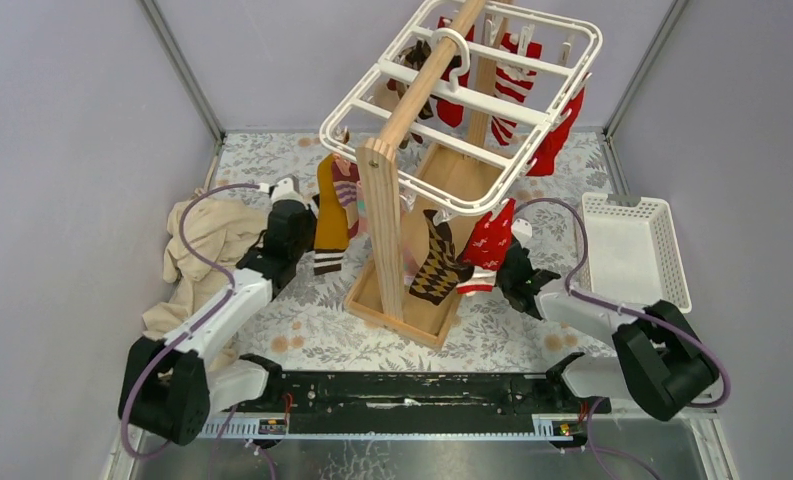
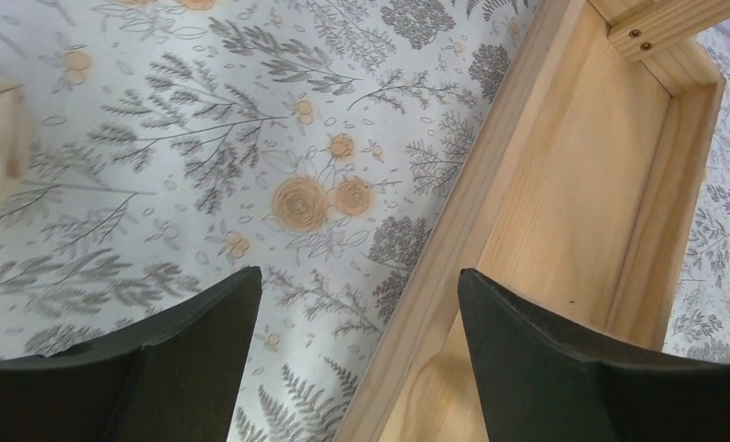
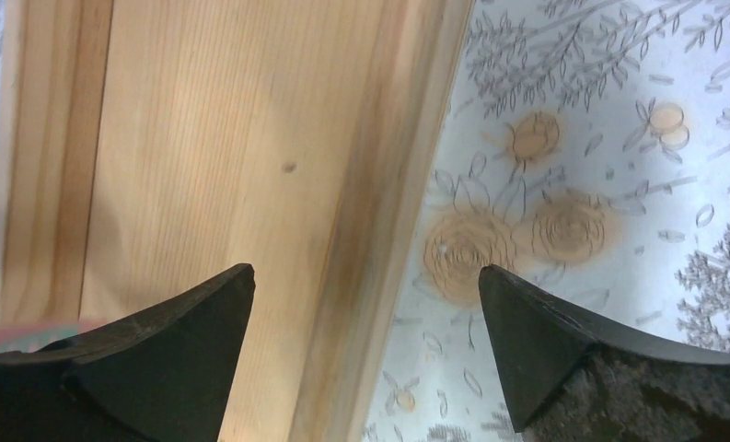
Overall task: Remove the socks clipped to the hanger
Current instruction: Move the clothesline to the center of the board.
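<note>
The white grid hanger hangs by its hook from the wooden rack's top bar. Clipped socks dangle from it: mustard yellow, pink patterned, brown-black argyle, a red patterned one, red-white striped and plain red. My left gripper is beside the mustard sock, open and empty, over the floral cloth and the rack's base edge. My right gripper is by the red patterned sock, open, with nothing between its fingers.
The wooden rack's post and its tray base stand between the arms. A white perforated basket sits at the right. A beige cloth pile lies at the left on the floral tablecloth.
</note>
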